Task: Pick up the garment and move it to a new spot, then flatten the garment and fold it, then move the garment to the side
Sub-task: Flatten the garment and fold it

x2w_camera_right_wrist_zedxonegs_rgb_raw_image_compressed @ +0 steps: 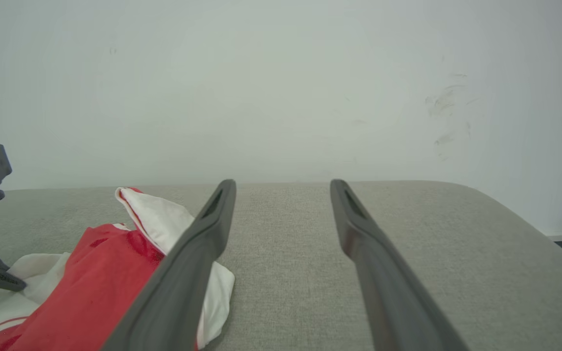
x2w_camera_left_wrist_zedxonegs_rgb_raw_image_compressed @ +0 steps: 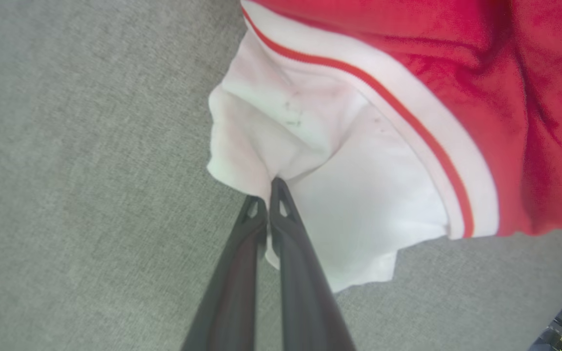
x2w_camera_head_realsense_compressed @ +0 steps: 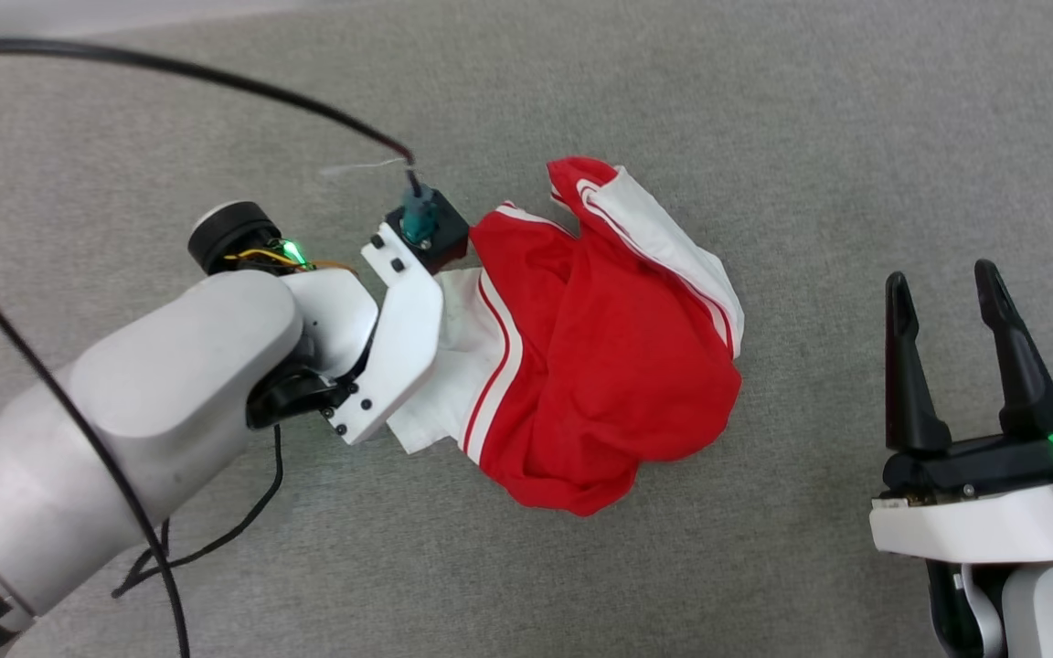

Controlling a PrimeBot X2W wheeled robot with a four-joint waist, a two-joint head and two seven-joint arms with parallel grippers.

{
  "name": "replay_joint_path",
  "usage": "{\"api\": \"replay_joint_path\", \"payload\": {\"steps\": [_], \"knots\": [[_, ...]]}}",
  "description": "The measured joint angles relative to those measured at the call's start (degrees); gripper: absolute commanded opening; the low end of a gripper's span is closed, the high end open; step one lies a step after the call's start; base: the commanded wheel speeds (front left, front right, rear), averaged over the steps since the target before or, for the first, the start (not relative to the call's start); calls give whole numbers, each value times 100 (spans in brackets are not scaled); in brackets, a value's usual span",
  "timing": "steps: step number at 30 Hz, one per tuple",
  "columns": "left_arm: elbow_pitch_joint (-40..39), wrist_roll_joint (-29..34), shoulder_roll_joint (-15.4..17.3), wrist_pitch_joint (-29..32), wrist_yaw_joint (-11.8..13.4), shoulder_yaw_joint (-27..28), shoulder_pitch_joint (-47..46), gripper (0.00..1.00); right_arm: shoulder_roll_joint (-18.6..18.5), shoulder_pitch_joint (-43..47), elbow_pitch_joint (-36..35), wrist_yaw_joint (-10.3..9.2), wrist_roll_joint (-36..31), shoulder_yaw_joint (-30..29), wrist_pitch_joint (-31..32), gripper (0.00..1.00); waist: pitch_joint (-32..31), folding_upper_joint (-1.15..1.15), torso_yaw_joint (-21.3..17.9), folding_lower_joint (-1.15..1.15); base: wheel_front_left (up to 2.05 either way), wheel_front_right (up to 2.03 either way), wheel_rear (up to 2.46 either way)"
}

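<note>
Left wrist view: left gripper (x2w_camera_left_wrist_zedxonegs_rgb_raw_image_compressed: 267, 192) clamps the white sleeve edge of the shirt (x2w_camera_left_wrist_zedxonegs_rgb_raw_image_compressed: 530, 97). It lies crumpled on the grey surface (x2w_camera_head_realsense_compressed: 764, 137), room all round; right gripper (x2w_camera_head_realsense_compressed: 941, 274) gapes wide, well apart.

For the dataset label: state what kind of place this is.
Probably an indoor test workspace: a grey fabric-covered surface against a bare white wall, a loose black cable trailing over it, one crumpled garment.

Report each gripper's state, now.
Left gripper: closed, pinching the white sleeve of the garment.
Right gripper: open, holding nothing.
</note>
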Motion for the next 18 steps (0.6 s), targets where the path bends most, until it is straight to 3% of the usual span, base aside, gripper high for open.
{"api": "replay_joint_path", "payload": {"steps": [4,11,18], "knots": [[7,-197,219,-485,0,2,-5,0,1,115,49,0,-11,-20,0,100,-217,0,107,0,0,0,0],[279,-604,1006,-904,11,121,375,0,1,237,64,0,-31,-41,0,100,-533,0,284,0,0,0,0],[651,-900,1479,-1073,261,131,1117,0,0,347,64,0,-97,-77,0,100,-604,0,344,0,0,0,0]]}}
